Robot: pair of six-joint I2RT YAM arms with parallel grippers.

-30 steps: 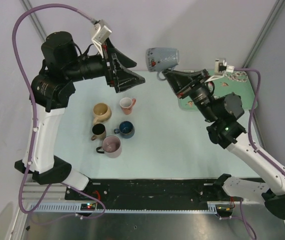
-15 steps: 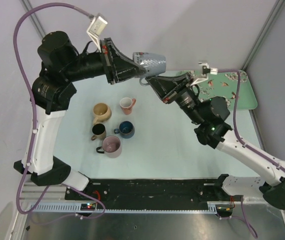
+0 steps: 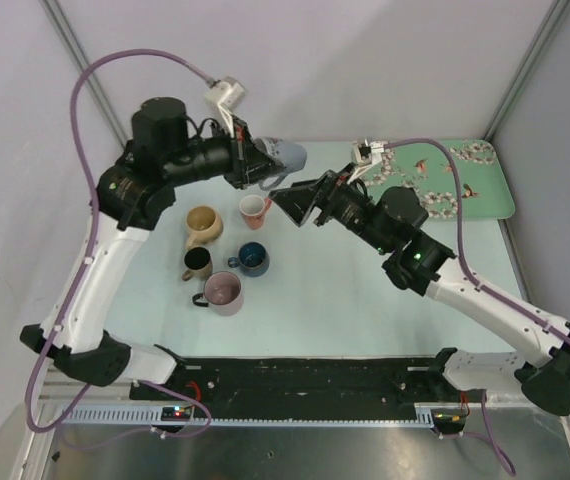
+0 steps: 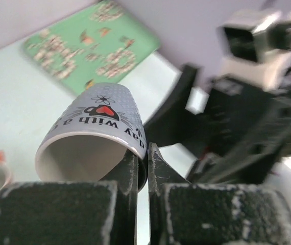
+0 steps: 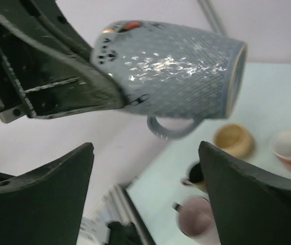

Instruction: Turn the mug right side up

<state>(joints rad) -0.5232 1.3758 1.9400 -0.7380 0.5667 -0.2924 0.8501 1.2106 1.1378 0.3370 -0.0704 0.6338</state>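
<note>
The grey-blue mug (image 3: 285, 155) with a heart print hangs on its side in the air over the back of the table. My left gripper (image 3: 262, 166) is shut on its rim. In the left wrist view one finger (image 4: 129, 176) sits inside the mug (image 4: 102, 120) and the other outside, with the left gripper (image 4: 142, 166) clamped on the wall. My right gripper (image 3: 283, 197) is open just below and to the right of the mug. In the right wrist view the mug (image 5: 176, 61) lies beyond the spread right gripper (image 5: 145, 173), its handle (image 5: 168, 128) pointing down.
Several upright mugs stand below: tan (image 3: 203, 225), small pink (image 3: 254, 209), blue (image 3: 253, 258), dark brown (image 3: 197, 263) and mauve (image 3: 224, 292). A green patterned tray (image 3: 465, 185) lies at the back right, behind the right arm.
The right arm carried the mug leftward to the left gripper, which shut on its rim. The right gripper then let go and drew back below the mug.
</note>
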